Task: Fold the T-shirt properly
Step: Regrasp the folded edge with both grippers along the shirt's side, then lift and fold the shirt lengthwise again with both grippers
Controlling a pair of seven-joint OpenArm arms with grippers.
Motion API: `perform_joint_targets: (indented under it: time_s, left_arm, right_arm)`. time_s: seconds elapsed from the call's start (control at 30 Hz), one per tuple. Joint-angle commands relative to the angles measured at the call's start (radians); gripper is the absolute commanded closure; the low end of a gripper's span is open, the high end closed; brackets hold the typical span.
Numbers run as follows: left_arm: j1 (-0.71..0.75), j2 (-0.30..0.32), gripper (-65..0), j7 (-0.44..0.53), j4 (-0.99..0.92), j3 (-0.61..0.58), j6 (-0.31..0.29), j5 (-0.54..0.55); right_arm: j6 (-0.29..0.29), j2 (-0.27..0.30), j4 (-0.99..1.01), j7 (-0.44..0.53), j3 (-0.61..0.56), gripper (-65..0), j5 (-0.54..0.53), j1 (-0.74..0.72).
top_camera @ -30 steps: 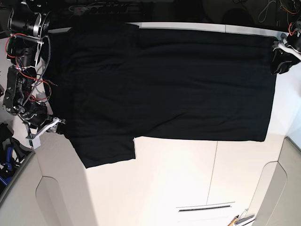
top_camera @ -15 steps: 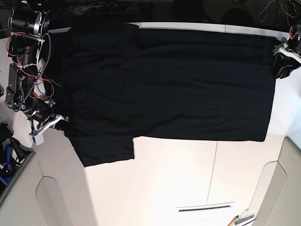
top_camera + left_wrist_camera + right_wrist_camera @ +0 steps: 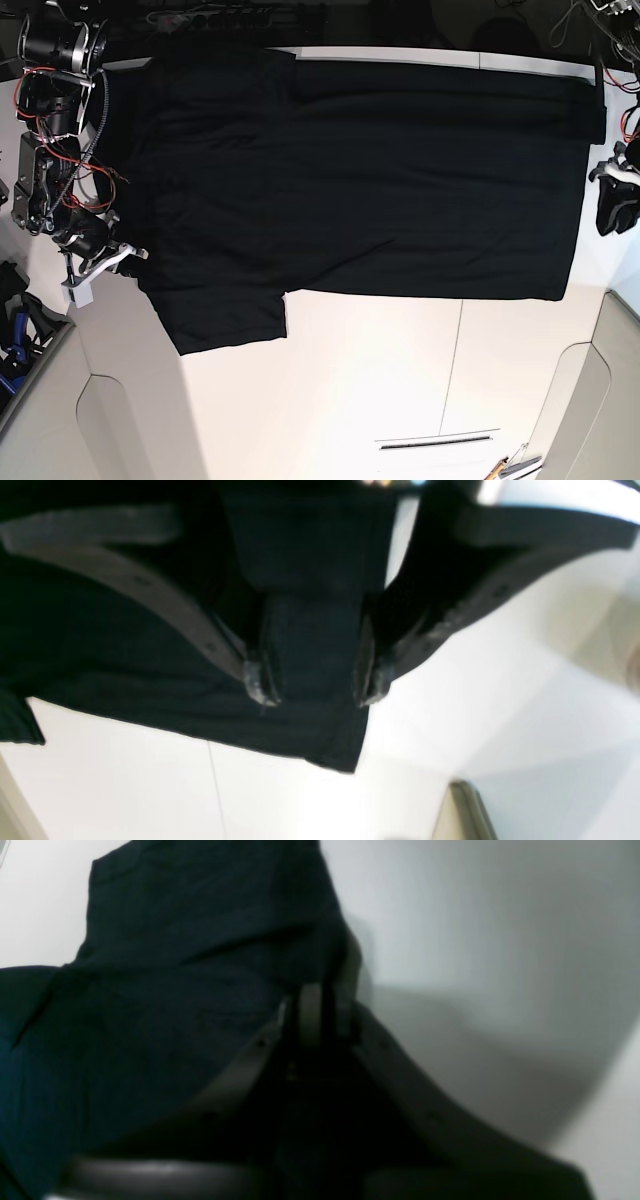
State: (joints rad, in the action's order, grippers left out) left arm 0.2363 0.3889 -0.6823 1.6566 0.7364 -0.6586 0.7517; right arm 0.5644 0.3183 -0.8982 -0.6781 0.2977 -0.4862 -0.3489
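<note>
The T-shirt (image 3: 360, 170) is matt black cloth with a fine knit weave, lying soft with shallow creases across the smooth, faintly glossy white bench (image 3: 400, 380). The left gripper's (image 3: 312, 680) fingers (image 3: 257, 682) look like dark matt plastic with scuffed, greyish tips. The right gripper's (image 3: 320, 1015) fingers (image 3: 307, 1012) show the same dull dark finish.

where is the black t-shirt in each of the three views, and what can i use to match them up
Left wrist: the T-shirt fills the upper left, its corner below the open left gripper.
Right wrist: the T-shirt covers the left half, its edge pinched in the shut right gripper.
Base: the T-shirt lies spread flat across the upper middle.
Shared landmark: the white table, which shows beside the cloth in all three views.
</note>
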Motion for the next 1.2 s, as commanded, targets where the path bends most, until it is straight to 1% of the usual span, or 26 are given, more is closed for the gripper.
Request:
perform_joint_targets:
  time_s: [0.0,0.07,0.13,0.27,0.53,0.7,0.73,0.77,0.83,0.87,0.97,1.07,1.17]
  left_arm:
    - [-0.020,0.032,-27.2,0.021,-0.006,-0.009,0.009,0.011]
    - [-0.055,0.058,-27.2,0.026,-0.055,-0.051,0.024,-0.002]
    - [-0.094,0.083,-27.2,0.051,-0.119,-0.105,0.033,-0.037]
    - [-0.209,0.116,-27.2,0.097,-0.267,-0.213,0.075,-0.119]
    - [-0.477,0.144,-27.2,0.156,-0.598,-0.351,0.102,-0.207]
    - [-0.626,0.146,-27.2,0.200,-0.797,-0.375,0.101,-0.235]
    - [-0.646,0.146,-27.5,0.220,-0.828,-0.380,0.101,-0.248]
    - [-0.663,0.146,-29.0,0.239,-0.856,-0.389,0.101,-0.266]
    - [-0.685,0.146,-34.0,0.276,-0.903,-0.419,0.103,-0.293]
    - [-0.692,0.146,-34.7,0.292,-0.923,-0.438,0.114,-0.306]
    - [-0.702,0.145,-34.7,0.344,-0.974,-0.502,0.152,-0.332]
    - [-0.702,0.140,-34.7,0.367,-1.000,-0.545,0.154,-0.330]
    - [-0.702,0.125,-34.7,0.365,-1.002,-0.548,0.154,-0.330]
  right_arm:
    - [0.000,0.011,-0.007,-0.011,-0.001,0.0,0.004,-0.017]
    - [0.000,0.011,-0.007,-0.010,-0.001,0.0,0.004,-0.017]
    - [0.000,0.011,-0.007,-0.010,-0.001,0.0,0.004,-0.016]
    - [0.000,0.011,-0.007,-0.010,-0.001,0.0,0.004,-0.017]
    - [0.000,0.011,-0.007,-0.010,-0.001,0.0,0.004,-0.016]
    - [0.000,0.011,-0.007,-0.010,-0.001,0.0,0.007,-0.016]
    - [0.000,0.011,-0.007,-0.010,-0.001,0.0,0.007,-0.016]
    - [0.000,0.011,-0.007,-0.010,-0.001,0.0,0.006,-0.017]
    - [0.000,0.011,-0.007,-0.010,-0.001,0.0,0.007,-0.017]
    - [0.000,0.011,-0.007,-0.010,-0.001,0.0,0.007,-0.016]
    - [0.000,0.011,-0.007,-0.010,-0.001,0.0,0.006,-0.016]
    - [0.000,0.011,-0.007,-0.010,-0.001,0.0,0.006,-0.016]
    - [0.000,0.011,-0.007,-0.010,-0.001,0.0,0.006,-0.016]
